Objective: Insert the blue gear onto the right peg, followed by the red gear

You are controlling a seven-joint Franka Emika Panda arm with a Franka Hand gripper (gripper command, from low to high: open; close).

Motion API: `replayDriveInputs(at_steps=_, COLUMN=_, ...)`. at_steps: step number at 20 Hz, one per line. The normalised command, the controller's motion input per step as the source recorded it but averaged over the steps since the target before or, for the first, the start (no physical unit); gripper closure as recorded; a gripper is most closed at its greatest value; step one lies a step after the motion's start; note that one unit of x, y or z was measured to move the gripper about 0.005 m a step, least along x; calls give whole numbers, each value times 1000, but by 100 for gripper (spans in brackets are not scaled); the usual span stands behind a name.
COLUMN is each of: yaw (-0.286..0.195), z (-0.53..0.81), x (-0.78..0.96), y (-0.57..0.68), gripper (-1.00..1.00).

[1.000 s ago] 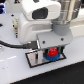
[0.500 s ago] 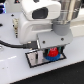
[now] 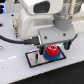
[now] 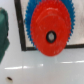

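The red gear [image 3: 51, 52] [image 4: 50, 27] lies flat on top of the blue gear [image 3: 50, 56] [image 4: 30, 15], whose teeth stick out around its edge. Both sit on the right part of the black-rimmed pale plate [image 3: 35, 60] [image 4: 20, 30]. The right peg is hidden under the stack, except for a dark spot [image 4: 51, 36] in the red hub's hole. My gripper [image 3: 52, 48] hangs just above the gears. It is open, with a dark finger on each side of the red gear and apart from it. One finger shows in the wrist view.
The plate rests on a white table [image 3: 15, 72]. A dark green gripper finger shows at the left edge of the wrist view. The white robot body [image 3: 30, 22] stands close behind the plate.
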Motion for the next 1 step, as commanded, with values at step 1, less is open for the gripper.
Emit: replayDriveInputs(at_steps=1, yaw=0, z=225, x=1, y=-7, gripper=-100)
